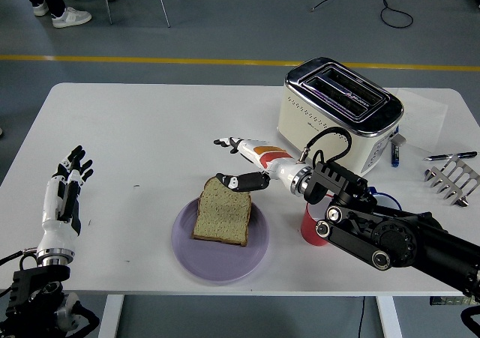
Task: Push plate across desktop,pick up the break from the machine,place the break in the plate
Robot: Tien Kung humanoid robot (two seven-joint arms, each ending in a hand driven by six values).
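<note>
A slice of bread (223,212) lies flat on a lilac plate (255,252) near the front edge of a white table (150,128). The robot's right hand (241,162) hovers just above the slice's far corner, fingers spread wide, gripping nothing. Behind its forearm stands a cream and chrome toaster (337,113), and a red cup (310,228) sits half hidden beneath the arm, just right of the plate. A metal rack (452,179) and a pen (450,156) lie at the far right. The left hand (64,192) rests open near the table's left edge.
</note>
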